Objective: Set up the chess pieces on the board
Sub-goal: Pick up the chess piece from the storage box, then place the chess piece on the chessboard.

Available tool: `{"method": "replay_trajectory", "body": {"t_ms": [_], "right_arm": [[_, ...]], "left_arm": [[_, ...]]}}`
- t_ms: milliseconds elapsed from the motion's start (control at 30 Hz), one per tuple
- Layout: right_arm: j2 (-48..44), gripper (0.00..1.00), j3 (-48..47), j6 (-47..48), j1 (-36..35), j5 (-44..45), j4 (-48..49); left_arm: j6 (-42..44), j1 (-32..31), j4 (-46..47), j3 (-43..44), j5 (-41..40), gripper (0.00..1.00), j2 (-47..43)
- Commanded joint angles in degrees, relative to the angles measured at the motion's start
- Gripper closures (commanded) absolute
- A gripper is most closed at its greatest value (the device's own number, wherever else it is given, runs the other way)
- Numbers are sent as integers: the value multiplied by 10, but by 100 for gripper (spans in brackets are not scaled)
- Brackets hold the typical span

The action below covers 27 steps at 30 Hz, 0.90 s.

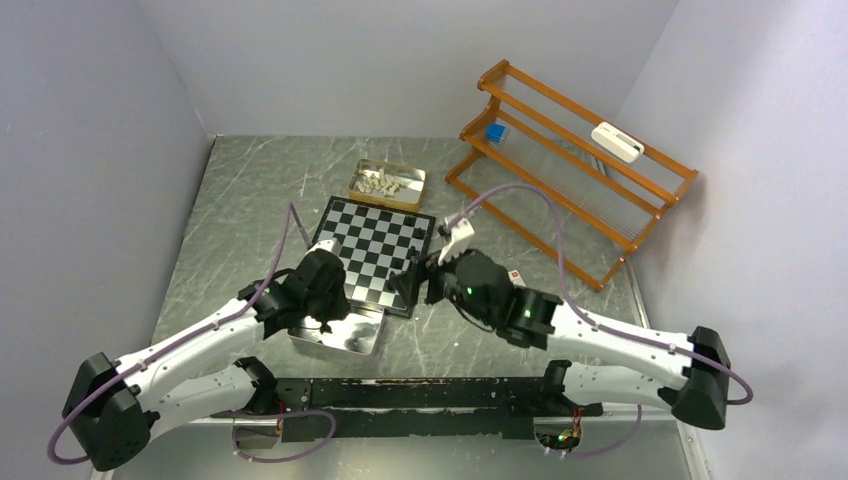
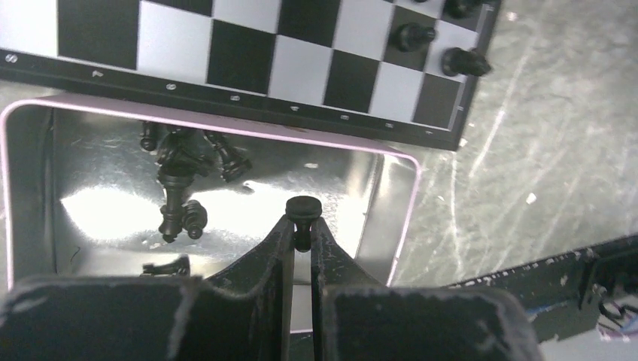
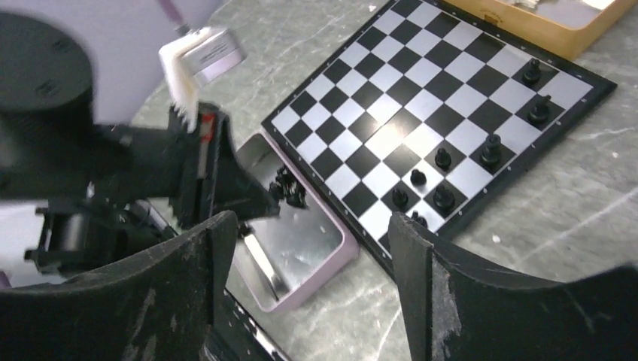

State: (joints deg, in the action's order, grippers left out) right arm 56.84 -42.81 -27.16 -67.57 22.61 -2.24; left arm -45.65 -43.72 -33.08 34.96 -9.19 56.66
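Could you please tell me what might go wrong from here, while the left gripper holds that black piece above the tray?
1. The left gripper pinches the black piece only at its fingertips, so it may slip and drop into the silver tray.
2. The placed black pieces crowd the right side of the board, and setting another there could topple them.
3. The open right gripper hovers by that same side, so the arms might collide.

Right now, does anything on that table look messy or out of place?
Only mildly: the black chess pieces in the silver tray lie toppled in a loose heap near the board, not standing.
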Motion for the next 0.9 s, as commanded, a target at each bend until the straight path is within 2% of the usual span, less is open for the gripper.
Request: {"method": "replay_trajectory", "body": {"t_ms": [0,167,333,600,767,867], "right_arm": [[53,26,-30,-38,102,-226,62],[117,35,-76,-39,148,-326,53],[162,47,-101,-40,180,-411,54],[144,48,-52,-45,180,-444,127],[90,50,26,67,180,-426,208],[43,49,86,214,180,-453,254]], "left_arm": [[56,-4,41,11,62,95,-41],[86,-5,81,3,117,94,-78],[92,-5,85,7,132,95,-109],[92,-6,130,-7,176,94,-130],[96,-5,163,-1,242,95,-106],[100,-5,167,10,283,95,-92]]}}
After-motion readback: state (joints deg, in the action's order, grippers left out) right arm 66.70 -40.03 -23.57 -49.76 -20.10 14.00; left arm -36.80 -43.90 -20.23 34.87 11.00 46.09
